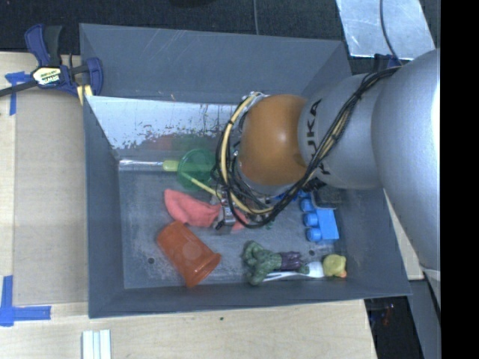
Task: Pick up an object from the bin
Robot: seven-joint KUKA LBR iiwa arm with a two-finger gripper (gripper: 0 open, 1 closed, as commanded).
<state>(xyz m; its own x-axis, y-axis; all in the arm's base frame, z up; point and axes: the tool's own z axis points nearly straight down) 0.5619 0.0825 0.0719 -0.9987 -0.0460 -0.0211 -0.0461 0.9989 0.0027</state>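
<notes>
The arm (374,126) is reached in from the right and turned down into the bin (105,223), with its orange cover (273,140) ringed by cables. The gripper (223,217) is set low at mid-floor, at the right end of 1 pink lump (188,206). Whether it is released or clenched cannot be told. The lump's long axis runs from upper left to lower right. An orange cup (187,254) is tipped on its side just below it, mouth to the lower right.
</notes>
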